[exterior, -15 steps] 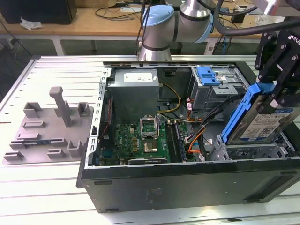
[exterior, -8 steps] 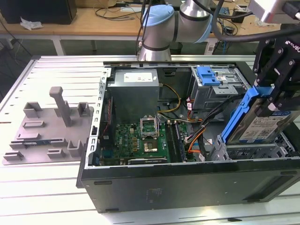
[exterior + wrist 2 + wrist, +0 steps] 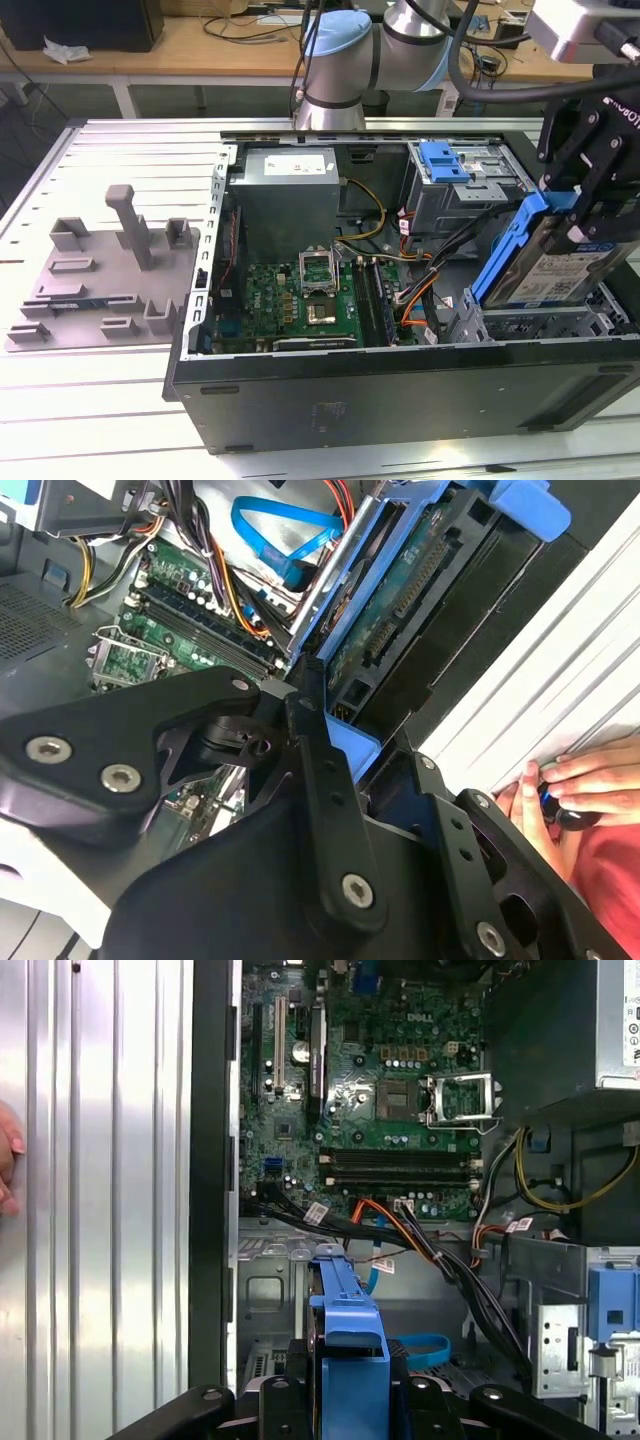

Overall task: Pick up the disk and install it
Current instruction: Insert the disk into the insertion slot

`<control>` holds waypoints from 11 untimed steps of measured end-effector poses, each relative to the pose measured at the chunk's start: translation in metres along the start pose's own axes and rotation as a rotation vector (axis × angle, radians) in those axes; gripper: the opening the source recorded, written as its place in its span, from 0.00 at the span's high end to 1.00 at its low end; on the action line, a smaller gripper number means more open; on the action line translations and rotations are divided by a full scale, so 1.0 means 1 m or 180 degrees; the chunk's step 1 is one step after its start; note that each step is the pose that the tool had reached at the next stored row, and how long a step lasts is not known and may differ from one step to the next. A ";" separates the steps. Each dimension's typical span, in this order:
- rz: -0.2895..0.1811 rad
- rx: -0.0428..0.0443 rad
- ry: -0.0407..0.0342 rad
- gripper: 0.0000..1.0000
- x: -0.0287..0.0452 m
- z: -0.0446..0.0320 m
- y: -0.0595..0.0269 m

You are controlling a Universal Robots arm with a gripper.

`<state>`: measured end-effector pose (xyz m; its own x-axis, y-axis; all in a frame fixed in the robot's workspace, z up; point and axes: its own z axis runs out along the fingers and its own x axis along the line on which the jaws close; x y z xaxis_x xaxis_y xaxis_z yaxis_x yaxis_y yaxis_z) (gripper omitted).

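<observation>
**Current step: install.** The pick-up is judged complete; the disk is not yet seated.

1. Tabletop (image 3: pixel 100 420): carries the open case (image 3: pixel 400 390). A grey fixture (image 3: pixel 110 270) lies beside the case on the exterior view's left. In the second wrist view, a person's hand (image 3: pixel 570 790) rests on the tabletop just outside the case wall.

2. Bay (image 3: pixel 540 322): sits in the near corner of the case, on the exterior view's right. It appears unoccupied.

3. Disk (image 3: pixel 555 270): is held clear of the tabletop and steeply tilted above the bay. Its lower end is down by the bay's edge, and contact there cannot be confirmed. In the first wrist view, the blue rail (image 3: pixel 348 1345) points into the case.

4. End effector (image 3: pixel 578 222): is closed on the disk. The fingers (image 3: pixel 320 780) clamp the raised end of the blue rail.

5. Cables (image 3: pixel 420 285): orange and black bundles run just beside the bay, between it and the motherboard (image 3: pixel 290 295).

6. Far side of the case: the power supply (image 3: pixel 285 185) and a grey cage with a blue latch (image 3: pixel 445 160). Both are well apart from the disk.

**Requirement, as judged:** seating calls for the disk to be levelled out of its tilt and its rail squared to the bay's walls. The grip must hold firm, and the cables must stay outside the travel path. A skewed entry risks jamming the rail.
</observation>
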<state>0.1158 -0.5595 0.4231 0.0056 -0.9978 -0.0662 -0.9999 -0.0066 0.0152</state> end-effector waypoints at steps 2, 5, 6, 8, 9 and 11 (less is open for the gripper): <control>0.0000 0.0000 0.0000 0.63 0.0001 0.0013 0.0000; 0.0000 0.0000 0.0000 0.63 0.0004 0.0038 -0.0001; 0.0000 0.0000 0.0000 0.63 0.0005 0.0044 -0.0001; 0.0000 0.0000 0.0000 0.63 0.0006 0.0057 -0.0001; 0.0000 0.0000 0.0000 0.63 0.0007 0.0063 -0.0001; 0.0000 0.0000 0.0000 0.63 0.0009 0.0092 -0.0001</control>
<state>0.1158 -0.5598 0.4139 0.0056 -0.9978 -0.0661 -0.9999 -0.0066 0.0152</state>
